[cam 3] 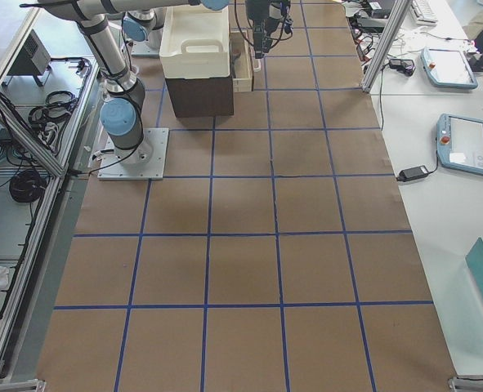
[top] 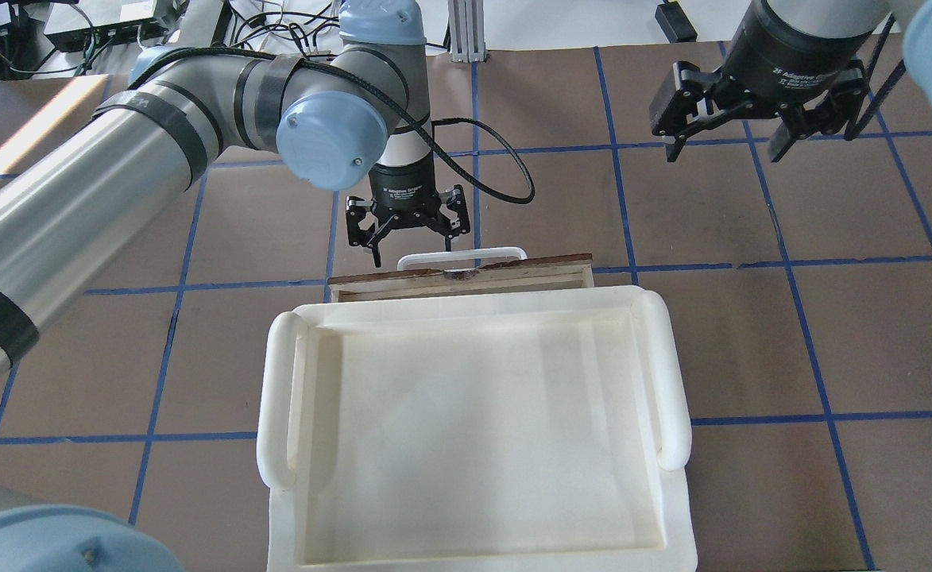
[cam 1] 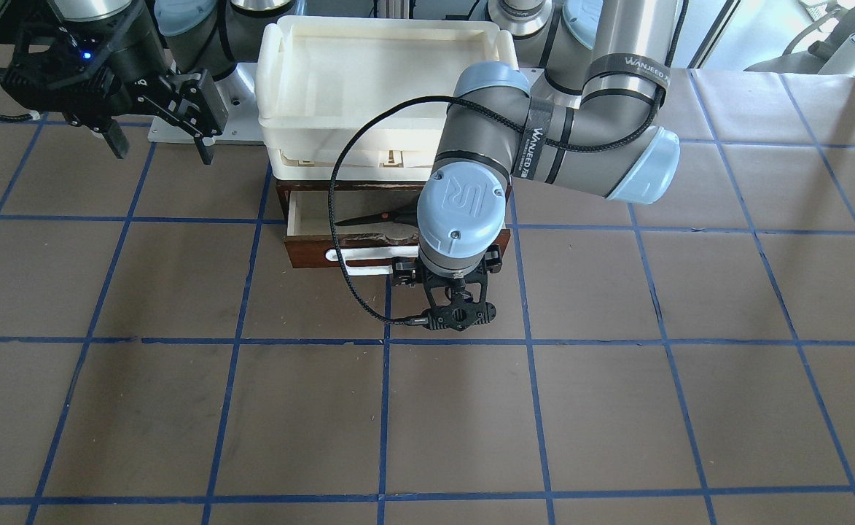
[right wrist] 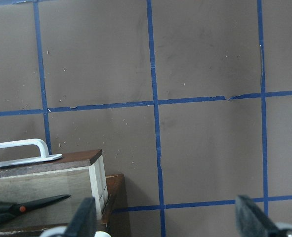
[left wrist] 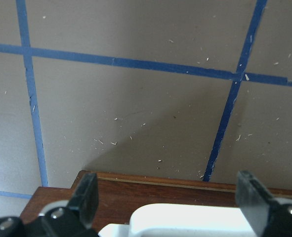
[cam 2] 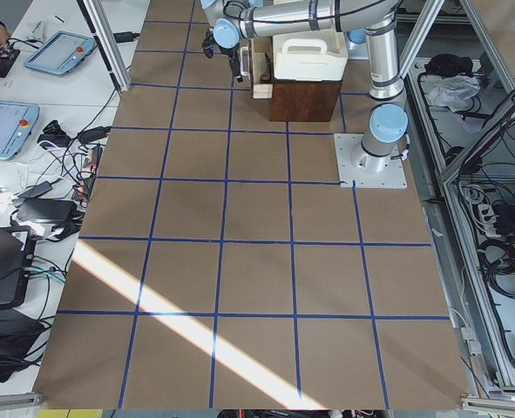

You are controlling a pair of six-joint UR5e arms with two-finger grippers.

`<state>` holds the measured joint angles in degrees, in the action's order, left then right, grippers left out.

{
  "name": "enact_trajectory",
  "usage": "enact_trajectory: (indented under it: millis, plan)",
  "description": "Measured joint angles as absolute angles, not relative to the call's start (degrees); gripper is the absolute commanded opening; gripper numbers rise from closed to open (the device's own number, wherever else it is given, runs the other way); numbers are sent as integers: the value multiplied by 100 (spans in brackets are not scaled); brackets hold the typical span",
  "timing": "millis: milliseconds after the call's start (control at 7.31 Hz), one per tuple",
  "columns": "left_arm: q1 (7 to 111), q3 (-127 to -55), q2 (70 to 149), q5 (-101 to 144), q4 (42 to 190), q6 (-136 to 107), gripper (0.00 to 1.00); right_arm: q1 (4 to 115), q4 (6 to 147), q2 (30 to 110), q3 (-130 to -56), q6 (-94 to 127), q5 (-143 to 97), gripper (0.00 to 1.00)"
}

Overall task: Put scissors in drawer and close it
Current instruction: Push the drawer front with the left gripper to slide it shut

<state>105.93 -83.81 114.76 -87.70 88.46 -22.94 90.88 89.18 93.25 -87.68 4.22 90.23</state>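
the scissors (cam 1: 369, 217) are seen lying flat inside the drawer (cam 1: 309, 251), which is pulled partly out from under the cream tray (top: 275, 397). the left gripper (top: 411, 242) is held at the drawer's front, its jaws spread wide with the white handle (top: 466, 254) between them and nothing clasped. the right gripper (top: 724, 141) is held well aside, jaws likewise spread and empty.

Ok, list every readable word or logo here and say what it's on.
"WANJEED": black straps round the left arm.
"UR" logo: blue joint cap on that arm's wrist.
"2F Adaptive": on the body of the right gripper; the rest is blurred.
Label on the left gripper: too small to read.
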Motion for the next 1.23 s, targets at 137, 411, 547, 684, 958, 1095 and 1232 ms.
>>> enact_trajectory:
  millis: [137,411,547,684,958,1095,1232]
  plan:
    - [10596,-8384,11478,-8773,8958,-2294,100,9088,8920,9325,-8775,422,9015,100]
    - [10602,-8387,11494,-8773,9254,-2294,100,9093,8919,9328,-8785,422,9008,100]
    - [10618,-8394,11493,-8770,9387,-2294,100,9095,8915,9329,-8787,422,9010,100]
    - [10640,-8401,11502,-8764,9517,-2294,100,9096,8913,9328,-8789,422,9008,100]
    - [10660,-8414,11548,-8755,9749,-2290,100,9099,8912,9330,-8789,422,8999,100]
    - [10672,-8430,11563,-8744,9814,-2292,100,9101,8912,9333,-8789,422,8995,100]
    - [10686,-8450,11561,-8725,9900,-2293,100,9100,8914,9332,-8789,422,8992,100]
